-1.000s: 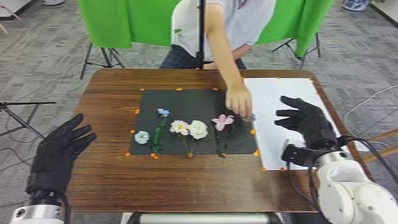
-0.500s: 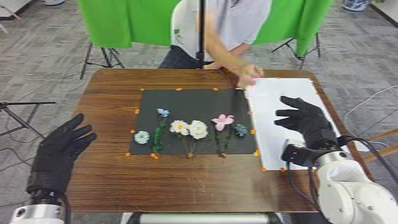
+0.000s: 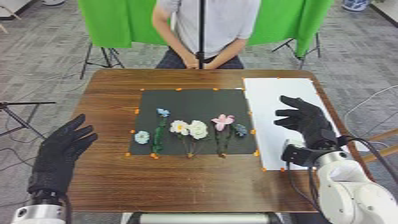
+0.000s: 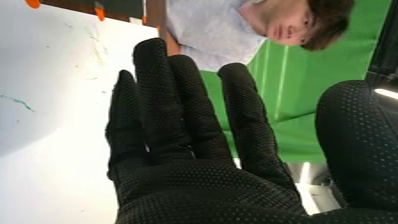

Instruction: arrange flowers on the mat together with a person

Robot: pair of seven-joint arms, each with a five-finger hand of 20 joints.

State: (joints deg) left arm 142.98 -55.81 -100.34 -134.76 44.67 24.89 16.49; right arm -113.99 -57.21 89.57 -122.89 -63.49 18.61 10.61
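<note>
In the head view the dark mat (image 3: 178, 110) lies mid-table. Flowers on its lower half run from left to right: a light blue bloom (image 3: 141, 137), a taller stem with a blue bloom (image 3: 163, 113), a cream flower (image 3: 179, 127), a white flower (image 3: 197, 129), a pink flower (image 3: 223, 121) and a dark blue flower (image 3: 240, 130). My right hand (image 3: 304, 119) is held open over the white sheet, right of the mat. My left hand (image 3: 60, 152) is open at the table's left side. In the right wrist view my right hand (image 4: 200, 170) has relaxed, straight fingers and holds nothing.
The white sheet (image 3: 274, 100) covers the table's right part beside the mat. Small orange markers line the mat and sheet edges. Brown wooden tabletop (image 3: 178, 185) extends in front of the mat. A person sits at the far edge, hands off the flowers.
The person's hand has drawn back from the mat's right side, over the sheet, to the body beyond the far edge. The dark blue flower is now uncovered. Both my hands have stayed still.
</note>
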